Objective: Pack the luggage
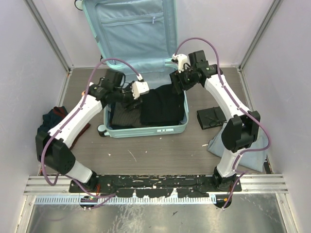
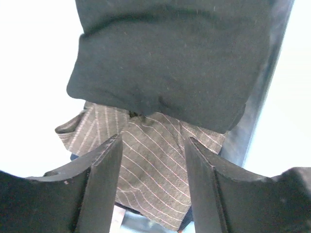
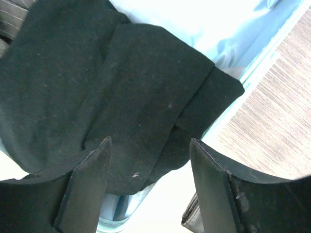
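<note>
Luggage (image 1: 146,130): open at the centre-back of the desk, lid standing upright at the rear, tray facing up.
Contents: black garment (image 1: 163,104) fills the right side. Striped grey-brown garment (image 2: 150,170) lies on the left, its top edge tucked under the black one.
Left gripper (image 2: 154,141): jaws apart, nothing between them, hovering over the striped garment.
Right gripper (image 3: 150,141): jaws apart, empty, above the black garment's corner by the right wall.
Unpacked: dark clothes pile (image 1: 56,119) on the desk left of the luggage; black folded item (image 1: 211,118) and pale cloth (image 1: 212,145) on the right. Packing looks partway done.
Risk, snag: a finger dipping into loose folds could drag a packed garment up and out as the arm lifts.
Risk, rim: the black corner sits close to the side wall. Pushed further, it could lap over the edge and jam the closing.
Risk, crowding: both arms work over one tray, near each other. A reach across could knock them together.
Risk, lid: the right arm is near the upright lid, and a nudge could tip it forward.
</note>
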